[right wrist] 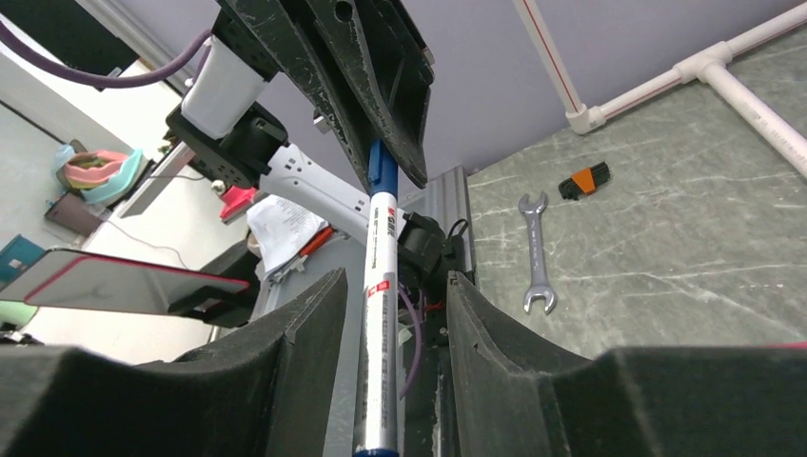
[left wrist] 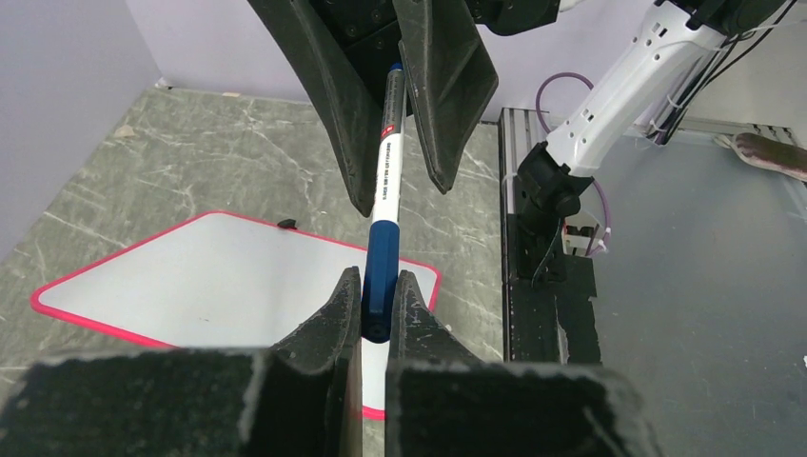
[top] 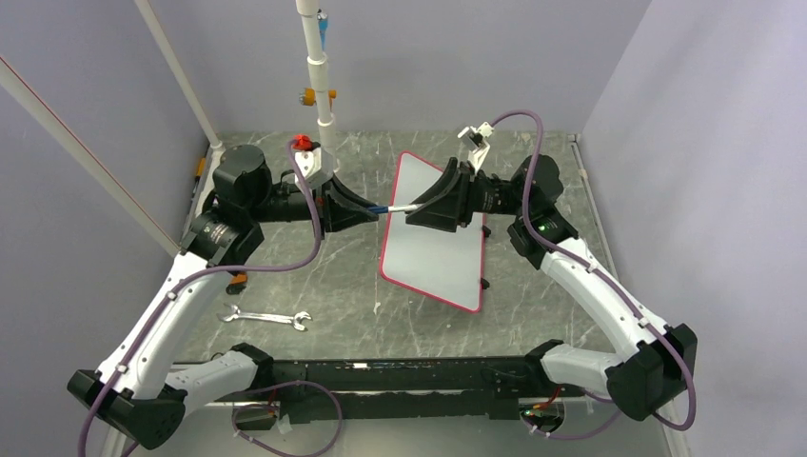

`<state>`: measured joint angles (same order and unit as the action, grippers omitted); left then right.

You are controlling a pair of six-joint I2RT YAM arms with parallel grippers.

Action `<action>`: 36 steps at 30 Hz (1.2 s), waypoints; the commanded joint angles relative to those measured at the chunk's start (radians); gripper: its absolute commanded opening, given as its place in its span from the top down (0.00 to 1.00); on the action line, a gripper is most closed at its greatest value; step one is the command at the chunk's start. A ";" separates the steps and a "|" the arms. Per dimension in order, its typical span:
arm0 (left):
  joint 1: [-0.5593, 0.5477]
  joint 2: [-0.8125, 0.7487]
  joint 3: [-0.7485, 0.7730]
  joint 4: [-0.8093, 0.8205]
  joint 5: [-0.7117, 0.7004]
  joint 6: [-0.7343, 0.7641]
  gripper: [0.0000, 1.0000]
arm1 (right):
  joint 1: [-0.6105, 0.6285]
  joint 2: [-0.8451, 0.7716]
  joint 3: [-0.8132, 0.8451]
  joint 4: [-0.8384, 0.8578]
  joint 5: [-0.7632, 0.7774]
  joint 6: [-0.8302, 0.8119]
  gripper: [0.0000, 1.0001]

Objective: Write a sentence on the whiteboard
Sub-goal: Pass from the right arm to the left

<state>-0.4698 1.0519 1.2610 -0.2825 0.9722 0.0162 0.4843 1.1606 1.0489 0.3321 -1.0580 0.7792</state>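
We find the marker (top: 398,208) spanning from between the left fingers (top: 348,213) to between the right fingers (top: 433,206). The whiteboard (top: 433,265) lies on the tabletop (top: 362,286) beneath the right fingers; the wrench (top: 266,318) lies well apart from the left fingers, toward the bases.

Overhead camera looks down on the whiteboard (top: 433,257); close wrist cameras face each other along the marker (left wrist: 387,181).
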 commanded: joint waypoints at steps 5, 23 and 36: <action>0.001 0.013 0.009 -0.034 0.050 0.049 1.00 | 0.031 0.025 0.054 0.075 -0.003 0.008 0.56; 0.000 -0.006 -0.052 0.008 0.032 0.032 1.00 | 0.053 0.070 0.059 0.097 0.033 0.036 0.61; 0.001 0.004 -0.048 -0.016 0.010 0.054 1.00 | 0.086 0.102 0.068 0.051 0.039 -0.002 0.66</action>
<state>-0.4530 1.0477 1.2037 -0.3218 0.9737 0.0475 0.5247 1.2465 1.0668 0.3653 -1.0298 0.8013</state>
